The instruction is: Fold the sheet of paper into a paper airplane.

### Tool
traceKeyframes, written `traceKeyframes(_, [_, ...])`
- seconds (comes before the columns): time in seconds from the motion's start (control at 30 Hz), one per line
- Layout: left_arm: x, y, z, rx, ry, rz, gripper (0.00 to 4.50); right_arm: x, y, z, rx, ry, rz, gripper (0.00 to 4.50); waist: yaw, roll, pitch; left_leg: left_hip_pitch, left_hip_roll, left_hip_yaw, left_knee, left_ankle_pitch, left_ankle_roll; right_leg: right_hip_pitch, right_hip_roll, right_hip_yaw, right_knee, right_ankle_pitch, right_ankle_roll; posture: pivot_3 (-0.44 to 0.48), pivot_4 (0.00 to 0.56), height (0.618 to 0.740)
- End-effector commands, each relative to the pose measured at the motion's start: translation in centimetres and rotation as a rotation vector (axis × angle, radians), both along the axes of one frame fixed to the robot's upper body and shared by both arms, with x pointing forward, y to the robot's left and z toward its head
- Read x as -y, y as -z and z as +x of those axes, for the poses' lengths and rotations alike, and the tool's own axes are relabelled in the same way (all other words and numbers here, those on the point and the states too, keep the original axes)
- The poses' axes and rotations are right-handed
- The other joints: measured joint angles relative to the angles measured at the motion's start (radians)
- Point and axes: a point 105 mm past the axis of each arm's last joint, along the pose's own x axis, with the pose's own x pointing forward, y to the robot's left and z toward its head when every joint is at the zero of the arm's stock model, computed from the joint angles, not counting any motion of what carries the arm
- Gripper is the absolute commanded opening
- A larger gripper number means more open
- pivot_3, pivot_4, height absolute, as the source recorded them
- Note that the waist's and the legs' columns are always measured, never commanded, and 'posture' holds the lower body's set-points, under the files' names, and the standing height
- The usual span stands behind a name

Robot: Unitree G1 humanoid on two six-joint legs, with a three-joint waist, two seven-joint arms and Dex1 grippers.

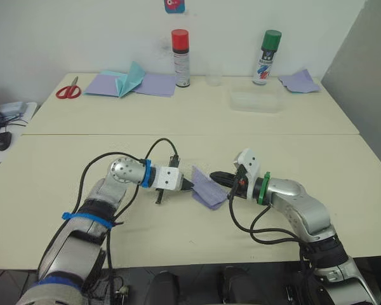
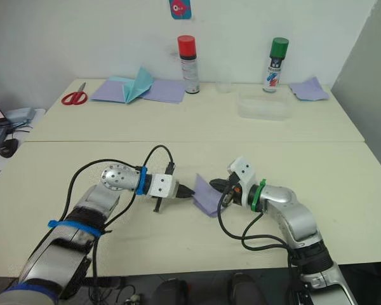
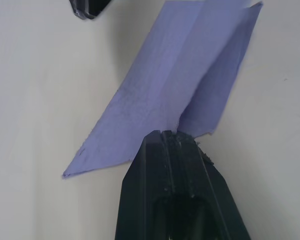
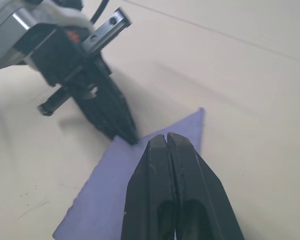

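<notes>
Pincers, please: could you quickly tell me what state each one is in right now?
Left pincer: closed on an edge of the sheet of paper.
Right pincer: closed, tips over the paper; whether it grips the paper cannot be told.

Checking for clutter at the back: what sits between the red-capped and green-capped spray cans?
A clear plastic cup stands between the red-capped spray can and the green-capped spray can, seen in the left eye view.

the right gripper (image 4: 167, 137) hides the middle of the sheet of paper (image 4: 105, 195), whose near corner runs off frame.
</notes>
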Motion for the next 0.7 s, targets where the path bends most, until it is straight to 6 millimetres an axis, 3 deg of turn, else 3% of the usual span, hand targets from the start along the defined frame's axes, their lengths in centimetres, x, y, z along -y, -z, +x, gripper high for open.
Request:
traceKeyframes(0.03, [-0.3, -1.9, -1.6, 0.006, -0.053, 0.032, 0.02, 0.6, -2.1, 0.1, 0.102, 0.026, 0.023, 0.00, -0.003, 0.000, 0.000, 0.000, 0.000, 0.000, 0.000, 0.000, 0.000, 0.000, 0.000, 0.000, 0.000, 0.000, 0.000, 0.000, 0.150, 0.740])
traceKeyframes(0.2, [-0.7, -2.1, -4.7, -0.033, -0.219, 0.104, 0.02, 1.1, -1.9, -0.6, 0.131, -0.009, -0.003, 0.00, -0.005, 0.001, 0.001, 0.001, 0.000, -0.001, 0.000, 0.000, 0.000, 0.000, 0.000, 0.000, 0.001, -0.001, -0.001, 0.000, 0.150, 0.740])
traceKeyframes(0.4, [0.0, -1.6, -5.9, -0.052, -0.329, 0.089, 0.02, 1.3, -1.4, -1.0, 0.142, -0.057, -0.028, 0.00, 0.000, 0.001, 0.001, 0.002, 0.000, -0.001, 0.001, 0.000, 0.000, 0.001, 0.000, 0.000, 0.001, 0.000, 0.000, 0.000, 0.150, 0.740])
traceKeyframes(0.57, [0.4, -1.8, -6.8, -0.076, -0.312, 0.033, 1.34, 1.5, -1.1, -1.1, 0.156, -0.096, -0.061, 0.00, 0.002, 0.001, 0.002, 0.003, 0.000, -0.001, 0.000, 0.000, 0.000, 0.001, 0.000, 0.002, 0.001, 0.000, 0.000, 0.000, 0.150, 0.740])
traceKeyframes(0.7, [-1.5, -4.7, -7.3, -0.056, -0.250, -0.040, 2.57, 2.3, -1.4, -2.0, 0.205, -0.170, -0.117, 0.00, 0.003, 0.001, 0.002, 0.002, 0.000, -0.001, 0.000, 0.000, 0.000, 0.000, 0.000, 0.002, 0.001, -0.001, -0.001, 0.000, 0.150, 0.740])
